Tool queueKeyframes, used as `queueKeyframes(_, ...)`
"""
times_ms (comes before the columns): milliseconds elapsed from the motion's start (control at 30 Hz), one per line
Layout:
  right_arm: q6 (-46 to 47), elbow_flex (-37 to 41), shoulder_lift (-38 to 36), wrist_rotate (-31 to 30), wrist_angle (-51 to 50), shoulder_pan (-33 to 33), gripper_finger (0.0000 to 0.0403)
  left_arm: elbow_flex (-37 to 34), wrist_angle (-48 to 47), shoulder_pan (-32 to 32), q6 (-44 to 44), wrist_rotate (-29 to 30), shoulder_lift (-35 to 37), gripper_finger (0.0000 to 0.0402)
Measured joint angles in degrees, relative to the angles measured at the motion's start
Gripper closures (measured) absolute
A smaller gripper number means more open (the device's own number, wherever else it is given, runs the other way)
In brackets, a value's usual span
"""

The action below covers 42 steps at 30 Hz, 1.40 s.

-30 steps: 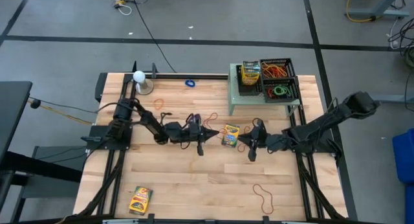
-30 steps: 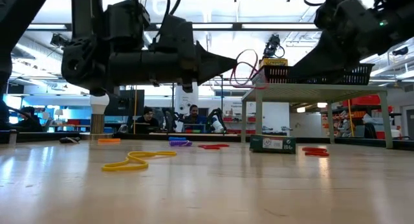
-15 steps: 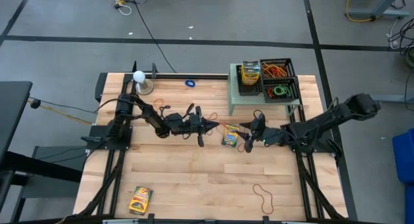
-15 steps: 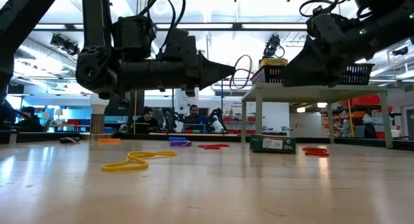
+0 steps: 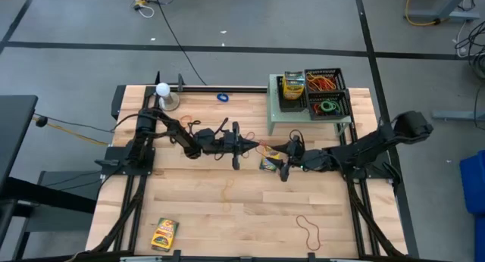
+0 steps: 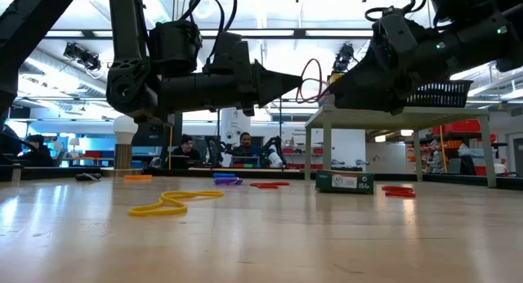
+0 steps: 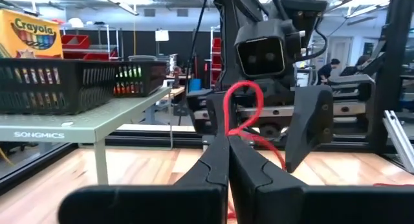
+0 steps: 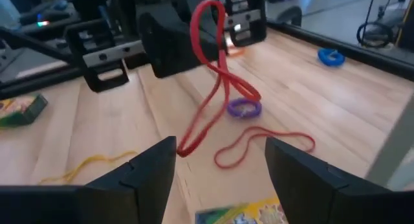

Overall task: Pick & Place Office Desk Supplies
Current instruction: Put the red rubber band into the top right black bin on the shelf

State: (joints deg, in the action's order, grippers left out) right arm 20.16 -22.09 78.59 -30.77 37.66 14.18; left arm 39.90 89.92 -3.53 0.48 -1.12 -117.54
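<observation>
Handoff setup at frame centre: your left gripper (image 5: 246,145) is pinched tight on the red rubber band (image 8: 210,68), dangling it clear of the table (image 5: 227,216). Right gripper (image 5: 284,160), jaws spread wide, faces the loop, above the crayon box (image 5: 267,164), probably ready to take it.
</observation>
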Motion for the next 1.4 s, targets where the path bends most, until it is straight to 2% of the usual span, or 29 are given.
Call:
queueKeyframes(233, -8.4, 0.0, 6.5, -2.8, 15.7, -2.2, 0.0177, 0.0, -0.2, 0.2, 0.0, -2.9, 0.0, 0.0399)
queueKeyframes(367, -10.6, -0.1, 7.8, 1.5, 18.2, -4.2, 0.0208, 0.0, -0.2, 0.6, -1.2, -4.2, 0.0, 0.0399)
queueKeyframes(467, -10.8, -0.1, 7.8, 3.5, 18.3, -4.7, 0.0258, 0.0, -0.2, 1.1, -1.6, -4.1, 0.0, 0.0399)
queueKeyframes(633, -12.1, -0.1, 7.8, 3.6, 18.8, -4.6, 0.0376, 0.0, -0.2, 1.3, -4.9, -3.6, 0.0, 0.0392)
queueKeyframes(667, -12.4, -0.1, 7.8, 3.6, 19.1, -4.4, 0.0389, -0.1, -0.2, 1.3, -6.0, -3.5, 0.0, 0.0387)
queueKeyframes(867, -14.1, -0.1, 7.3, 3.2, 19.6, -2.3, 0.0396, -5.8, -0.2, 1.3, -8.3, -1.1, 2.1, 0.0329)
queueKeyframes(1133, -14.7, -0.1, 6.2, -2.2, 19.6, 1.2, 0.0399, -15.7, 0.0, 2.2, -8.3, 5.7, 9.4, 0.0261)
queueKeyframes(1300, -17.8, -2.4, 4.1, -7.3, 18.0, 4.6, 0.0400, -18.5, 0.0, 4.0, -4.8, 7.3, 12.7, 0.0249)
queueKeyframes(1400, -19.0, -5.6, 2.4, -11.2, 11.0, 6.4, 0.0401, -18.8, 0.0, 4.8, -4.4, 7.3, 13.5, 0.0253)
